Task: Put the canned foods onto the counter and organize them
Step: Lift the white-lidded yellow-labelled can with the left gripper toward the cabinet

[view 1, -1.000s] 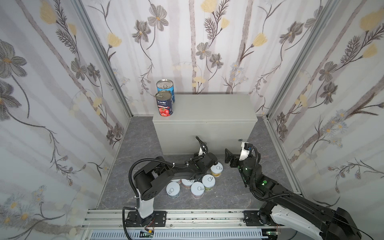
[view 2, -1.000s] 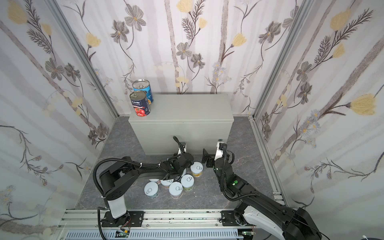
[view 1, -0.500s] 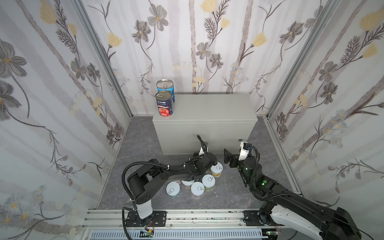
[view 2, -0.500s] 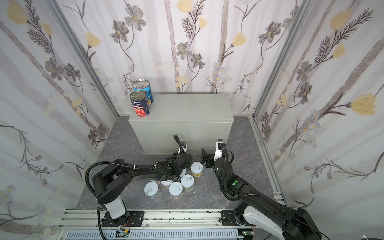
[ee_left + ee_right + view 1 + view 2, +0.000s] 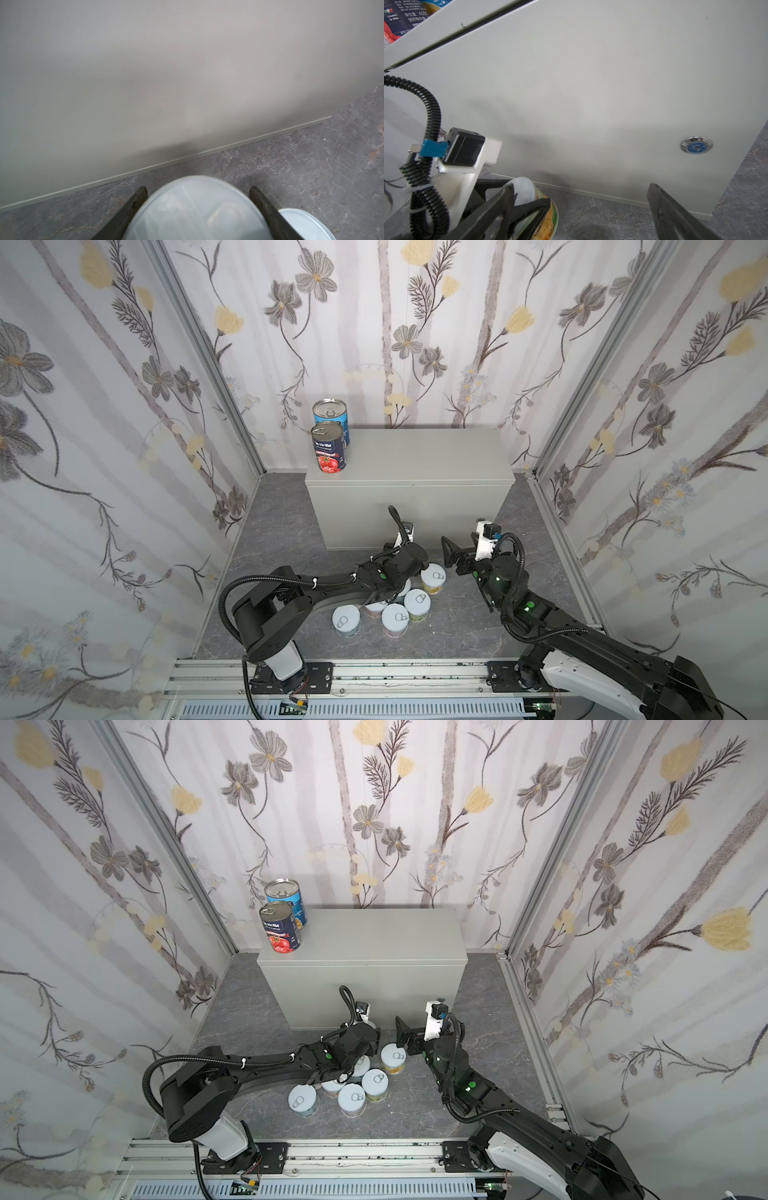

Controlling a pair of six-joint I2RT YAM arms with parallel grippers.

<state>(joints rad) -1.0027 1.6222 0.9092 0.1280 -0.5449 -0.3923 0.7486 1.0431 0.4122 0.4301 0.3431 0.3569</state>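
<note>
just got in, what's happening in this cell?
The left gripper is shut on a pale-lidded short can low in front of the counter. The right gripper hangs open beside it, empty. The tomato can and blue-label can stand on the counter's left end; other short cans sit clustered on the floor.

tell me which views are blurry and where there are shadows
Left wrist view: the close can is a soft blur, the floor sharper. Right wrist view: lock sharp, near fingers blurred, shadow on the counter. Both top views: sharp, evenly lit.
</note>
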